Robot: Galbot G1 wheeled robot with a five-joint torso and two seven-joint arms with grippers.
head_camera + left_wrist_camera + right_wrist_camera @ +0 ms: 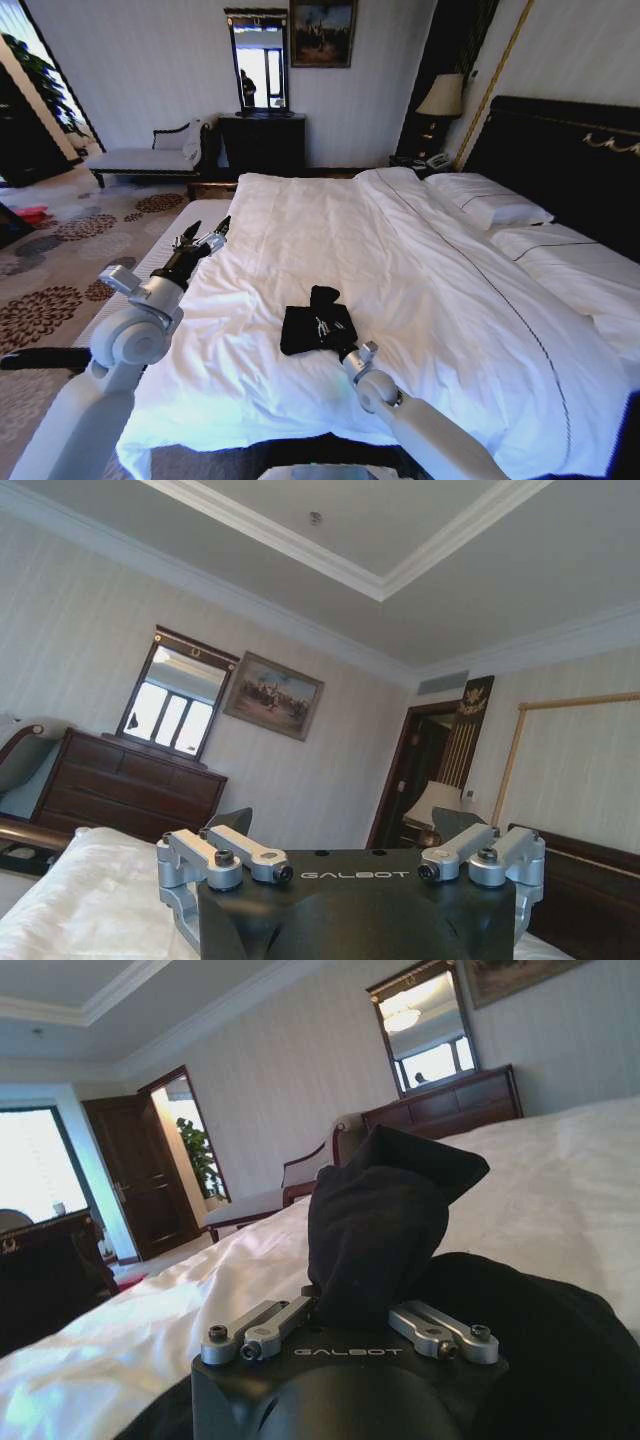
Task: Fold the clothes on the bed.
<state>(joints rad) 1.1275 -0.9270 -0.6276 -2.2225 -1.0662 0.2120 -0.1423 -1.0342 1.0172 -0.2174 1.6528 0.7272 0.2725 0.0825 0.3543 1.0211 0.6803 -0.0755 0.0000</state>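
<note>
**Handling Notes: Black T-shirt on the Bed**

**Bed.** The bed [420, 260] is the reference landmark. Its white duvet lies mostly smooth and serves as a soft, yielding work surface. It will probably dent under pressure, so downward force should be kept light.

**T-shirt.** The black T-shirt [318, 325] lies on the duvet near the robot's side of the bed, well away from the pillows [490, 205] at the headboard end. It is already gathered into a compact, partly folded bundle, with one flap raised off the duvet in the right wrist view. The fabric appears to be light, limp cotton. Expect it to drape, sag from any single grasp point and drag on the duvet rather than slide cleanly. It is not fragile. Recommended hold: a free edge or corner of a single layer, since a pinch into the bundle may catch several layers at once.

**Right end effector.** The right end effector [350, 1310] sits at the edge of the T-shirt nearest the robot, with its fingers pinching the raised flap of black fabric.

**Left end effector.** The left end effector [203, 240] hangs over the foot edge of the bed, well apart from the T-shirt, fingers spread and holding nothing.
</note>
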